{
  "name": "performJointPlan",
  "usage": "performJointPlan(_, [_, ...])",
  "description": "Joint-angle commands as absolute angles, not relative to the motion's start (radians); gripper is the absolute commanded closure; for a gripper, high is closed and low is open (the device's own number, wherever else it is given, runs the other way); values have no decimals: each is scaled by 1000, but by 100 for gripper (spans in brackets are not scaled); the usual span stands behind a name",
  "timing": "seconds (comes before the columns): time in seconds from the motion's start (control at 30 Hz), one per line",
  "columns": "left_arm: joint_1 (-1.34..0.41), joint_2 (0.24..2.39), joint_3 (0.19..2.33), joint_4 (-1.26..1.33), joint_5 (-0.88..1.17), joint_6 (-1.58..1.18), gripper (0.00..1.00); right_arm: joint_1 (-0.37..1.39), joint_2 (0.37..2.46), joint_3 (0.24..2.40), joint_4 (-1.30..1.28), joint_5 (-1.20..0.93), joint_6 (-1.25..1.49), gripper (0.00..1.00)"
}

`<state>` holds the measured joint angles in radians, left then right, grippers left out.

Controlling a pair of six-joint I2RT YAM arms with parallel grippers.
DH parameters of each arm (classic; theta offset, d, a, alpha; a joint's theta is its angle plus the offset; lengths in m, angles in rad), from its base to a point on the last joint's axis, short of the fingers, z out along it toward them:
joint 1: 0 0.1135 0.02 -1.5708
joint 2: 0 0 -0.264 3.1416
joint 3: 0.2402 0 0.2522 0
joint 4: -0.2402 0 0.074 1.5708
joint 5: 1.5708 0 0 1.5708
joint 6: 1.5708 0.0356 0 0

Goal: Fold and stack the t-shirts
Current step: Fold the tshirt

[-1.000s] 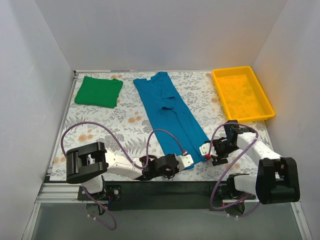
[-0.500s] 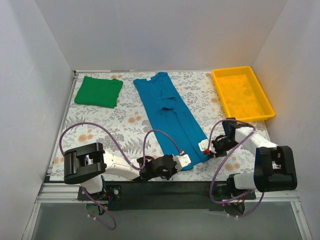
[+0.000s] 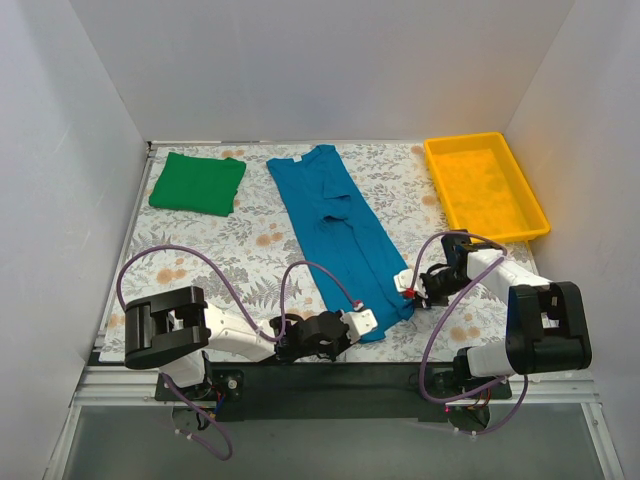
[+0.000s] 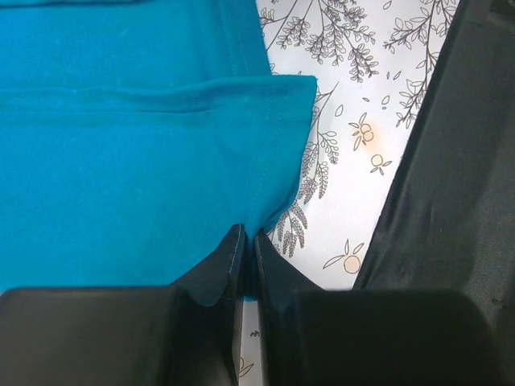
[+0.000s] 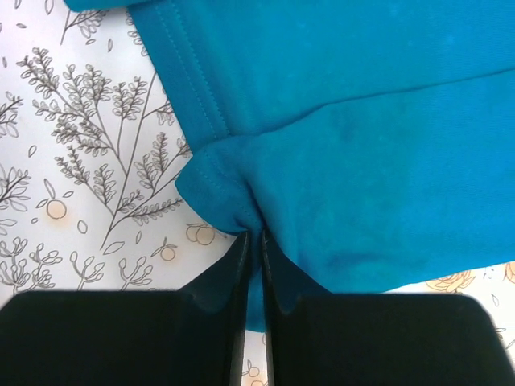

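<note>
The teal-blue t-shirt (image 3: pixel 335 225) lies folded lengthwise into a long strip down the middle of the table, its hem end toward me. My left gripper (image 3: pixel 368 322) is shut on the near-left corner of that hem; the wrist view shows the teal-blue t-shirt (image 4: pixel 145 153) pinched between its fingertips (image 4: pixel 249 238). My right gripper (image 3: pixel 406 287) is shut on the near-right corner, where the teal-blue t-shirt (image 5: pixel 346 129) bunches at the fingertips (image 5: pixel 253 236). The green t-shirt (image 3: pixel 198 183) lies folded at the far left.
A yellow plastic tray (image 3: pixel 485 186) stands at the far right. The table carries a floral-print cloth (image 3: pixel 250 260). White walls close in the left, back and right sides. Purple cables loop over both arms.
My right gripper has moved left to the shirt's near-right corner and closed on it. The left gripper stayed shut on the hem and shifted slightly.
</note>
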<state>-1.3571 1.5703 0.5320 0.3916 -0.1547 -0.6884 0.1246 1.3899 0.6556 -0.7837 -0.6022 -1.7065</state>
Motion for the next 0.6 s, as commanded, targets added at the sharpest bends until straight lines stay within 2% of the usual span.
performJointPlan(0.0, [-1361, 1537, 511, 397, -127, -699, 100, 140, 1443, 618, -640, -476, -1681, 86])
performJointPlan(0.1, [-1361, 1543, 506, 408, -127, -704, 100, 150, 1448, 617, -627, -474, -1660, 89])
performJointPlan(0.2, [-1361, 1545, 503, 416, -126, -709, 100, 156, 1453, 624, -624, -474, -1635, 99])
performJointPlan(0.57, [-1359, 1536, 492, 423, -132, -716, 100, 158, 1421, 629, -624, -472, -1626, 99])
